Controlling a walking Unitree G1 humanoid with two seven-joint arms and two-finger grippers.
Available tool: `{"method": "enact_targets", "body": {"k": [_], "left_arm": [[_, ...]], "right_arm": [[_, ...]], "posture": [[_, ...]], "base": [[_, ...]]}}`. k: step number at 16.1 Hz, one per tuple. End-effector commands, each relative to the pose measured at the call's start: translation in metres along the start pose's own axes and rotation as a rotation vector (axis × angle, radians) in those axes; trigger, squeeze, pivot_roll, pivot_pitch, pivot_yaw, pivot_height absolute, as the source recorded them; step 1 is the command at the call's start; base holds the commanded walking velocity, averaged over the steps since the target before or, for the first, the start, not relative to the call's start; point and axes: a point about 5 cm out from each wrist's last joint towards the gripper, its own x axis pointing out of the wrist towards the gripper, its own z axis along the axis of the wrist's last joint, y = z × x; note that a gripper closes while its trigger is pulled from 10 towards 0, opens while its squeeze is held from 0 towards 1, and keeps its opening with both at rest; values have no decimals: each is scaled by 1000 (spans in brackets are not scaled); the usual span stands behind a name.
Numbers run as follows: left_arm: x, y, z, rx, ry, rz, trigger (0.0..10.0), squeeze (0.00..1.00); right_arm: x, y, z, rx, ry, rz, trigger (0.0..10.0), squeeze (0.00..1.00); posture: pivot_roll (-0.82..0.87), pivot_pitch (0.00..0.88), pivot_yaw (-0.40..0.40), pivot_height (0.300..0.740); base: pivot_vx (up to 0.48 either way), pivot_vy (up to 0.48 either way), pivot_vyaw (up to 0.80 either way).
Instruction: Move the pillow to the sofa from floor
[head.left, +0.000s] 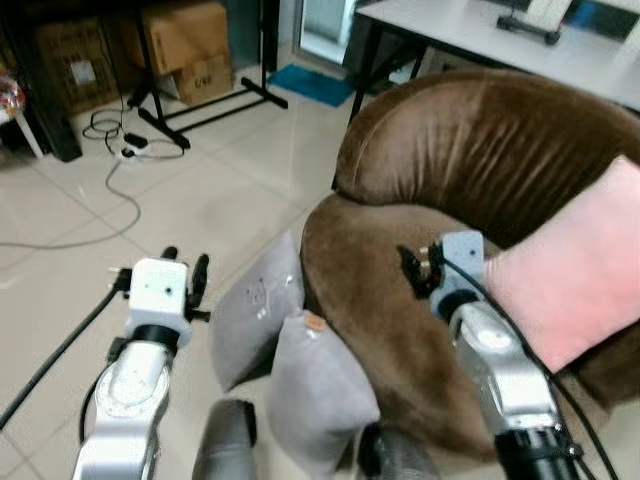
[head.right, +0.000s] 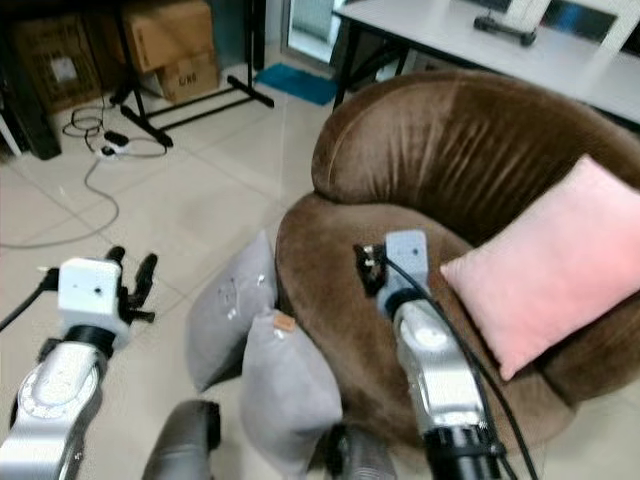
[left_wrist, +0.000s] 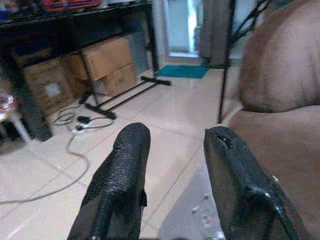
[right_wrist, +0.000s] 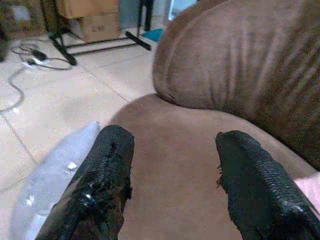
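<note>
Two grey pillows stand on the tiled floor, leaning against the front of the brown sofa (head.left: 480, 150): one (head.left: 258, 310) farther off, one (head.left: 315, 385) nearer me. A pink pillow (head.left: 580, 275) rests on the sofa seat at the right. My left gripper (head.left: 186, 262) hovers over the floor just left of the farther grey pillow, open and holding nothing. In the left wrist view that pillow's edge (left_wrist: 200, 215) lies below the open fingers (left_wrist: 125, 170). My right gripper (head.left: 412, 268) hangs over the sofa seat (right_wrist: 170, 165), open and holding nothing, with the grey pillow (right_wrist: 55, 175) beside it.
Cardboard boxes (head.left: 190, 45) sit under a dark shelf at the back left. A black stand's legs (head.left: 200, 105) and a power strip with cables (head.left: 125, 150) lie on the floor there. A white table (head.left: 470, 30) stands behind the sofa, with a blue mat (head.left: 310, 85) near it.
</note>
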Motion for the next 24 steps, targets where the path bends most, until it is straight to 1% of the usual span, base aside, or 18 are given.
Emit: {"method": "enact_targets", "body": {"k": [1, 8, 12, 14, 17, 18, 19, 20, 21, 22, 24], "left_arm": [[0, -2, 0, 5, 1, 0, 10000, 0], [-1, -2, -2, 16, 12, 3, 10000, 0], [-4, -1, -4, 20, 24, 7, 10000, 0], [-5, -2, -5, 18, 35, 5, 10000, 0], [-9, -5, -8, 12, 45, -5, 10000, 0], [-9, -4, -8, -2, 41, 6, 10000, 0], [-9, -3, -8, -11, 41, 17, 10000, 0], [-11, -2, -11, -1, 52, 29, 10000, 0], [-11, -1, -10, 11, 60, 17, 10000, 0], [-11, -1, -10, 19, 61, -2, 10000, 0], [-14, 4, -7, 35, 65, -28, 10000, 0]], "right_arm": [[-2, -6, 2, 11, -8, -14, 10000, 0], [-1, -4, -1, 1, 10, 10, 10000, 0], [-1, -1, -4, -11, 32, 45, 10000, 0], [1, -1, -4, -25, 42, 64, 10000, 0], [5, -1, -3, -43, 48, 78, 10000, 0], [6, 0, -6, -39, 63, 69, 10000, 0], [6, 3, -10, -17, 79, 60, 10000, 0], [3, 5, -20, 6, 116, 42, 10000, 0], [6, 10, -26, 35, 143, 57, 10000, 0], [8, 14, -28, 27, 156, 78, 10000, 0], [11, 22, -41, -15, 232, 116, 10000, 0]], "posture": [[106, 0, -123, 596], [104, 0, -122, 522], [99, 0, -120, 522], [82, 0, -102, 522], [75, 0, -105, 522], [75, 0, -105, 522], [83, 0, -111, 522], [97, 0, -101, 522], [106, 0, -88, 522], [114, 0, -81, 522], [122, 0, -44, 522]], "base": [[0, 0, 0], [0, 0, 0], [0, 0, 0], [0, 0, 0], [0, 0, 0], [0, 0, 0], [0, 0, 0], [0, 0, 0], [0, 0, 0], [0, 0, 0], [0, 0, 0]]}}
